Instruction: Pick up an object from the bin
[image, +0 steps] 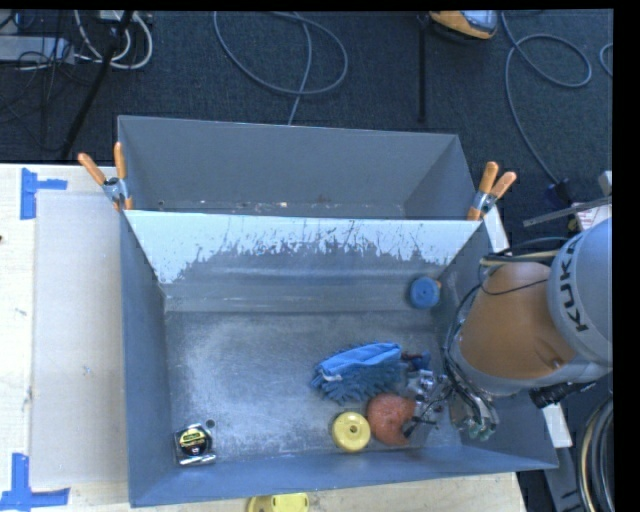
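The gripper (428, 402) was low in the near right corner of the bin (240, 330), where the arm (520, 325) reached in from the right. It stood just beside a reddish-brown ball (387, 416), at the ball's right side. Whether it was open or closed I could not tell, because that part was dark and crowded.

A yellow round thing (350, 431) lay just left of the ball, touching it or almost. A blue crumpled cloth (357, 368) lay a little farther from the near wall. A small blue disc (424, 292) rested near the far right wall, and a tape measure (195, 443) lay well apart in the near left corner.
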